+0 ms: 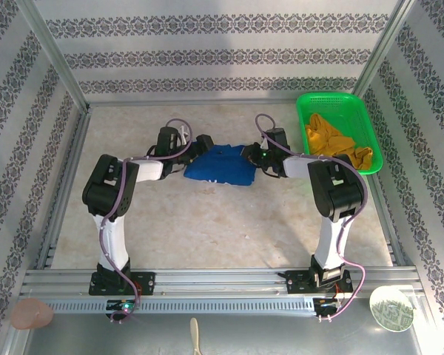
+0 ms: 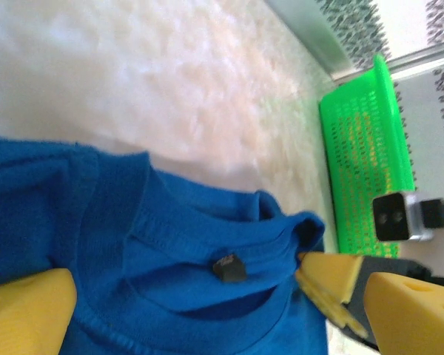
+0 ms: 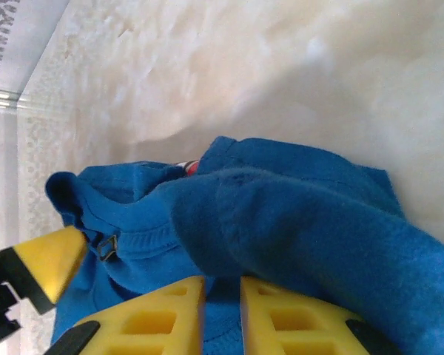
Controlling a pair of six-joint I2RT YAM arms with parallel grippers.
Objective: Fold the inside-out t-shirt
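The inside-out t-shirt point(image 1: 218, 170) is seen lying bunched on the pale table point(image 1: 207, 229), roughly midway between the two arms. It is well apart from the green basket point(image 1: 333, 95) in the far right corner, in which a mustard garment point(image 1: 330, 137) is heaped.

The left gripper point(image 1: 200, 146) is positioned at the shirt's far left edge. Its yellow fingers point(image 2: 29, 307) are spread wide, one to each side of the ribbed collar point(image 2: 192, 240), and nothing is gripped. A small dark neck label point(image 2: 229, 267) is visible between them.

The right gripper point(image 1: 250, 154) is placed at the shirt's far right edge. Its fingers point(image 3: 170, 314) are drawn nearly together, and blue cloth is seen in the narrow gap, but no fold of the shirt is pinched. A thick roll of fabric is draped across just above them. In the left wrist view, the right gripper's tips are seen at a raised peak of the collar's edge.
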